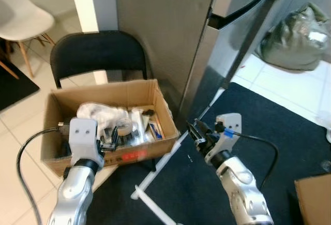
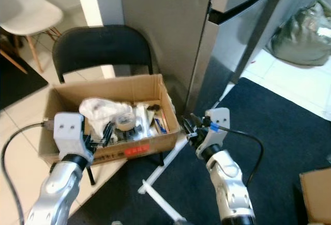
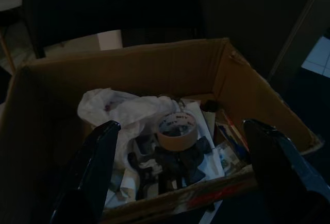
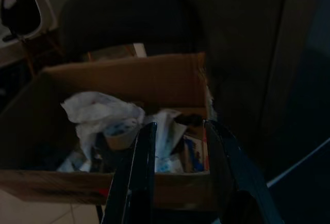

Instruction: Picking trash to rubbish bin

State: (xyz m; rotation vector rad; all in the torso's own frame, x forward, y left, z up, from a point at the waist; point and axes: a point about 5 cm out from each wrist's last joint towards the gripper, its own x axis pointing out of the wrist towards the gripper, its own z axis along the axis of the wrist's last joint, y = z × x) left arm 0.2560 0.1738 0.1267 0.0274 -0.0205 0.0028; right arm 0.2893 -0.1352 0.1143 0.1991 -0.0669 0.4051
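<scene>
Left gripper (image 1: pixel 107 143) is hovering at the near wall of the cardboard box (image 1: pixel 135 89), its fingers spread wide with nothing between them, while the right gripper (image 1: pixel 195 132) is waiting just off the box's right corner, fingers a little apart and also empty. The trash is sitting inside that box, which is resting on the seat of a black folding chair (image 1: pixel 95 53) beside the grey refrigerator (image 1: pixel 170 23). My read: the crumpled white plastic bag (image 3: pixel 121 108) is looking like the easiest pick, soft and bunched high, so the left gripper should be dropping straight down over a ridge of it and closing gently to gather film rather than slip off. Beside it a roll of tan tape (image 3: pixel 176 128) is lying flat, a rigid ring, touching the bag. Dark angular bits and glossy printed packets are crowding the box floor, tangled together. Corrugated walls are looking thin and could flex if nudged. Off to the right a dark carpet (image 1: pixel 269 132) is covering the floor.
</scene>
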